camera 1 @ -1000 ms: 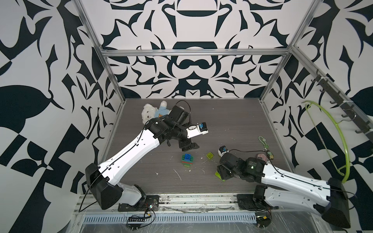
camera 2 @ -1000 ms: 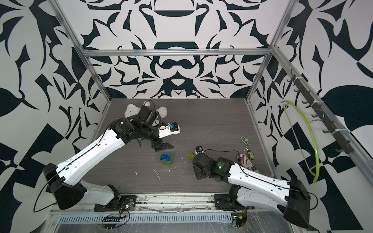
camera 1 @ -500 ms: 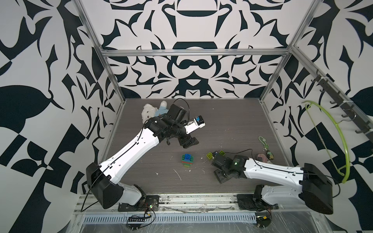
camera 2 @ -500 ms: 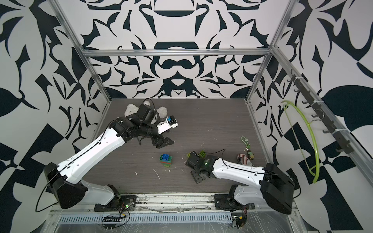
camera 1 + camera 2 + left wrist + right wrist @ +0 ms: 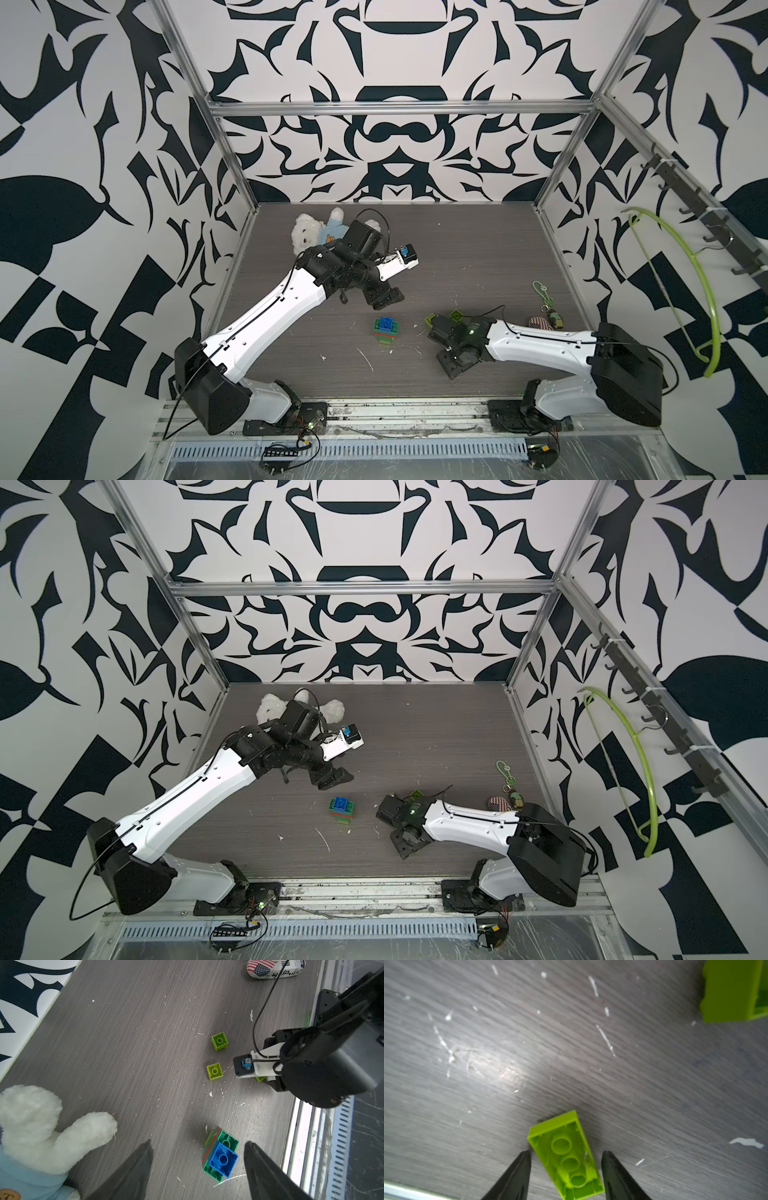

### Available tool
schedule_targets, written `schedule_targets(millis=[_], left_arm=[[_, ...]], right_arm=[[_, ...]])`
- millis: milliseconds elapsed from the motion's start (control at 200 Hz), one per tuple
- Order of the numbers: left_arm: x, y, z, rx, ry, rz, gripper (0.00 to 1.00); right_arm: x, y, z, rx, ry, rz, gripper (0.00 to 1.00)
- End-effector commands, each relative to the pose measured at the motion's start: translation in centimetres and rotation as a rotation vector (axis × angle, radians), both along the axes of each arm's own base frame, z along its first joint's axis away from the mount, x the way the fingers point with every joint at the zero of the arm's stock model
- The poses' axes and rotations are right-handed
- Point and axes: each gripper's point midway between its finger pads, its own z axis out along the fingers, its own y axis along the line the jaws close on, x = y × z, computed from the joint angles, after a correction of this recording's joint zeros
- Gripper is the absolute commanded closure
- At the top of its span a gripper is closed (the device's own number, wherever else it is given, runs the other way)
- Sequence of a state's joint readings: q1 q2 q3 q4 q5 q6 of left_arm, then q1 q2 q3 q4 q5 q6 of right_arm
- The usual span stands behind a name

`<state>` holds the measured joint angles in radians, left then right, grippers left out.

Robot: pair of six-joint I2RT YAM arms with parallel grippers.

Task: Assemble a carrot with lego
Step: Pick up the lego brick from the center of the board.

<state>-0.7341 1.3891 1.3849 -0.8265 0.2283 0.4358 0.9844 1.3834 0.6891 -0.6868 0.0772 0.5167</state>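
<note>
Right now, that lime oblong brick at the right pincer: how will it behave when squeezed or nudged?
Likely stiff: the lime oblong brick looks like hard plastic. It lies hollow side up, skewed between the open fingers of the right pincer, so closing will probably twist it first. Flat-sided on the smooth table, it should slide, not roll.

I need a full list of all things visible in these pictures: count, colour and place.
brick stack: one, blue on dark green, red stripe, lime below, table middle.
small square bricks: two, lime, loose beside the right arm.
oblong brick: one, lime, hollow side up, between the right gripper's fingers.
teddy bear: one, white, light blue shirt, far side behind the left arm.
keychain: one, green chain, striped trinket, table's right edge.
hanger: one, lime, right wall.
table: one, dark grey.
left gripper: black, open above the brick stack.
right gripper: black, open around the oblong brick.
</note>
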Motion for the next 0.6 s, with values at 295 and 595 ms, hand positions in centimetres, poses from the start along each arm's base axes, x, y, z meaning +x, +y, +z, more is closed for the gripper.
schedule_targets(millis=[295,595], left_arm=[[0.5,0.2,0.3,-0.023,-0.034,0.031,0.24],[3.4,4.1,1.1,-0.112,0.042,0.313,0.28]], right_arm=[[0.5,1.0,0.6,0.034,0.015,0.012,0.58],[1.6,3.3,7.8,0.181,-0.089,0.130,0.72]])
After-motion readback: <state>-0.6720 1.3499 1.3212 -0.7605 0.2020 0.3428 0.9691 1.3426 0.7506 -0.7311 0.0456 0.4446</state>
